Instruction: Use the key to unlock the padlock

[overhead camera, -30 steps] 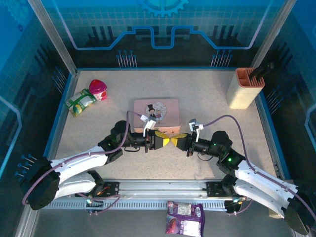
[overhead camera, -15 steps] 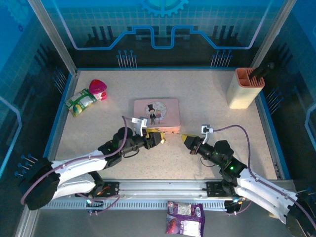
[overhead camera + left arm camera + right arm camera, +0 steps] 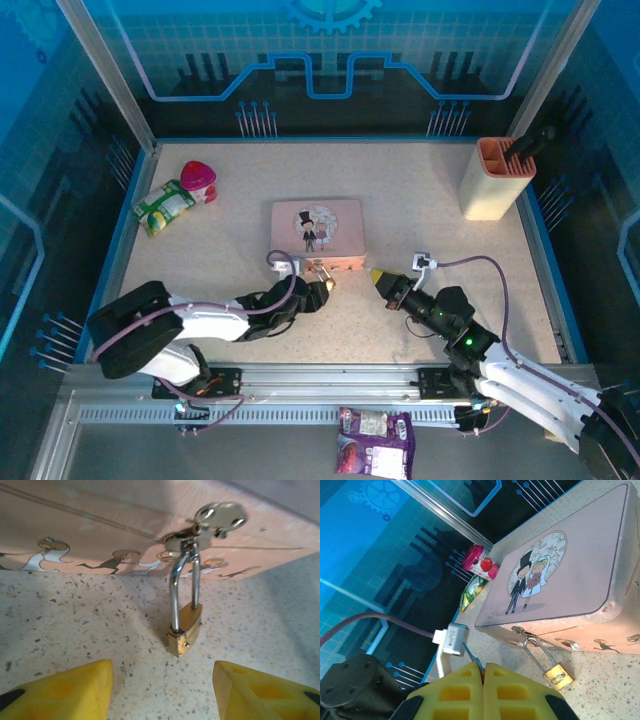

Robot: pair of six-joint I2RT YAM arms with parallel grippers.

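Observation:
The small brass padlock (image 3: 186, 631) hangs by its silver shackle from the hasp on the front of the pink tin (image 3: 95, 535) and rests on the speckled table. My left gripper (image 3: 162, 690) is open and low, its yellow fingertips a short way in front of the padlock without touching it. From above, the left gripper (image 3: 322, 289) sits at the tin's (image 3: 318, 230) front edge. My right gripper (image 3: 483, 667) is shut on the key (image 3: 472, 657), whose thin dark blade sticks out of the pads. The padlock (image 3: 559, 676) lies to its left. The right gripper (image 3: 378, 276) is right of the tin.
A beige holder (image 3: 495, 178) stands at the back right. A green packet (image 3: 163, 207) and a red-lidded cup (image 3: 199, 181) lie at the back left. A purple packet (image 3: 373, 438) lies beyond the near rail. Open table lies right of the tin.
The grippers, tip to tip a second ago, have drawn apart. The left one has opened and dropped low before the tin. The right one has pulled back to the right, still shut.

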